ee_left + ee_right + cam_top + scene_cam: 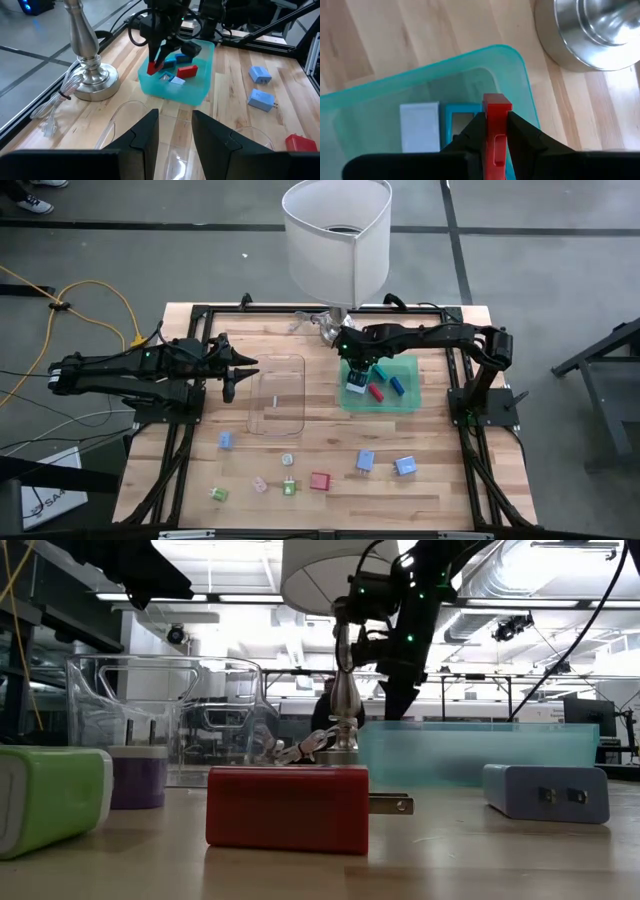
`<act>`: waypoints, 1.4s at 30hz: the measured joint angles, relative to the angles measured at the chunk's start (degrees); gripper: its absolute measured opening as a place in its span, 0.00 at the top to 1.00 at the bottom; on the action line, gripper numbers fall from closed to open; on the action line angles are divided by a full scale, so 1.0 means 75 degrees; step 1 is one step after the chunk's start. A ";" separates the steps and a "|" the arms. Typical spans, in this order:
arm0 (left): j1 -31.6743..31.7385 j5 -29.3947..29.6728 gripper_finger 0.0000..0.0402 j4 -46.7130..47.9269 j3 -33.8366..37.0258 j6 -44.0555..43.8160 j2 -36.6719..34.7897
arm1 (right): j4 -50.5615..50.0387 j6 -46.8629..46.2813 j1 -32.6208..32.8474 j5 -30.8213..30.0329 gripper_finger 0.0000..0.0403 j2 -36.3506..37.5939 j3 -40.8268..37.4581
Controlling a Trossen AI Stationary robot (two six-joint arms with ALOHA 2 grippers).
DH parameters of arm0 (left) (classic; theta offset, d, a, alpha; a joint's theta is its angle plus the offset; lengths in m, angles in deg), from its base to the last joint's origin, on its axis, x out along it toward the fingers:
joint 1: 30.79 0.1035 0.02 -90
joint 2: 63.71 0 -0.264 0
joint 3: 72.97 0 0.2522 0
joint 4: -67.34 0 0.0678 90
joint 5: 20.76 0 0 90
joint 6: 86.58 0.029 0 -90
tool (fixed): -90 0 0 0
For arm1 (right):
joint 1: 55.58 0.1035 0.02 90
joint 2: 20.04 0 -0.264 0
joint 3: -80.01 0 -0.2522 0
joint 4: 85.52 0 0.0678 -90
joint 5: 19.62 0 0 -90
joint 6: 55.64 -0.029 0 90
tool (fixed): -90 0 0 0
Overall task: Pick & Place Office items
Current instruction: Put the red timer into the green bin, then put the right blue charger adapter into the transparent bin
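Note:
My right gripper point(496, 134) is shut on a small red piece point(497, 111) and hangs over the far left corner of the green translucent tray point(408, 402). A red piece point(377, 391), a blue piece point(397, 385) and a pale blue block point(420, 132) lie on the tray's floor. More office items lie flat on the near half of the table: pale blue blocks point(366, 461), a red block point(320, 481), green ones point(218, 494) and a pink one point(260, 484). My left gripper point(175, 135) waits open above the clear tray point(277, 395), holding nothing. My right gripper pinches the red piece between its two fingers, on its two flat sides point(496, 131). The fingers come from above, pointing steeply down. The piece's free end point(497, 105) sticks out past the fingertips, over the tray's inside point(156, 65). Whether it touches the tray's floor I cannot tell.
A table lamp with a white shade point(337, 235) and a metal base point(92, 80) stands at the far edge, just beyond the green tray. Its coiled cord point(55, 107) lies beside the base. Black frame rails point(470, 430) run along the table's edges.

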 joint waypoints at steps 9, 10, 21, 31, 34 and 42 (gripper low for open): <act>0.0000 -0.0003 0.73 0.0000 0.0000 0.0000 0.0001 | 0.0243 -0.0409 -0.0017 -0.0452 0.88 0.0000 -0.0455; -0.0001 -0.0001 0.73 0.0000 0.0000 0.0000 -0.0001 | 0.0238 -0.0431 -0.0017 -0.0468 0.87 0.0000 -0.0475; -0.0003 0.0000 0.73 0.0000 0.0001 0.0000 -0.0001 | 0.0242 -0.0433 -0.0017 -0.0479 0.78 0.0000 -0.0578; -0.0002 -0.0001 0.73 0.0000 0.0001 0.0000 0.0002 | 0.0241 -0.0433 -0.0017 -0.0450 0.78 0.0000 -0.0578; 0.0000 -0.0001 0.73 0.0000 0.0000 0.0000 -0.0001 | 0.0244 -0.0433 -0.0017 -0.0448 0.78 0.0000 -0.0578; -0.0002 -0.0002 0.73 0.0000 0.0002 0.0000 -0.0001 | 0.0248 -0.0427 -0.0066 0.0014 0.78 0.0693 -0.0569</act>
